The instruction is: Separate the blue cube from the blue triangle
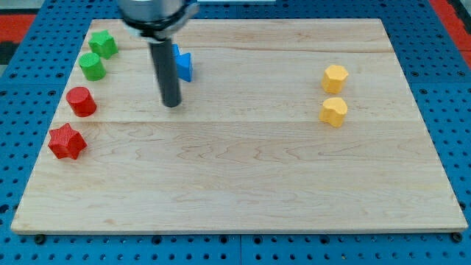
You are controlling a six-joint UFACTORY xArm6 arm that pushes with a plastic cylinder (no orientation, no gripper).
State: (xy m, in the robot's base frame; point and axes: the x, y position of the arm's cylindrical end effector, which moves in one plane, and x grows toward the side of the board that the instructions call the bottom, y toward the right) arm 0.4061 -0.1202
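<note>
Camera view: my tip gripperless, just below-left of blue blocks partly behind rod

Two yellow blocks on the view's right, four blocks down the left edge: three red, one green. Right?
Not quite. The camera view shows two green blocks and two red ones, a cylinder and a star, down the left edge. The two yellow blocks on the view's right are as you said.

Pale wooden board on blue pegboard — red corners, evenly lit.
</note>
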